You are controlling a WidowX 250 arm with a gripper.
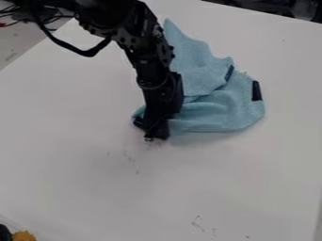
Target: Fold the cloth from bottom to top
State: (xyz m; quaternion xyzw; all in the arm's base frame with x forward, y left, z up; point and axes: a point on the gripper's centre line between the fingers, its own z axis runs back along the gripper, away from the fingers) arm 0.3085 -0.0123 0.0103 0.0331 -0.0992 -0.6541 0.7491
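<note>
Risks, left to right. Gripper (155,133): at the lower-left corner of the light blue cloth (223,115); whether open, closed or gripping, cannot tell. Possible faults: corner slipping, from a shallow hold; scraping on the white tabletop (82,160), from pressing low. Cloth, middle: rumpled, layers overlapping; may bunch or drag whole instead of folding. Cloth, right: dark patch (256,91) near its edge; that side may lag and skew the fold if only the left corner lifts.

Edges and room, left to right. Left: cables (47,16) beyond the upper-left table edge; broad tabletop beside and below the gripper. Right: narrower margin.
</note>
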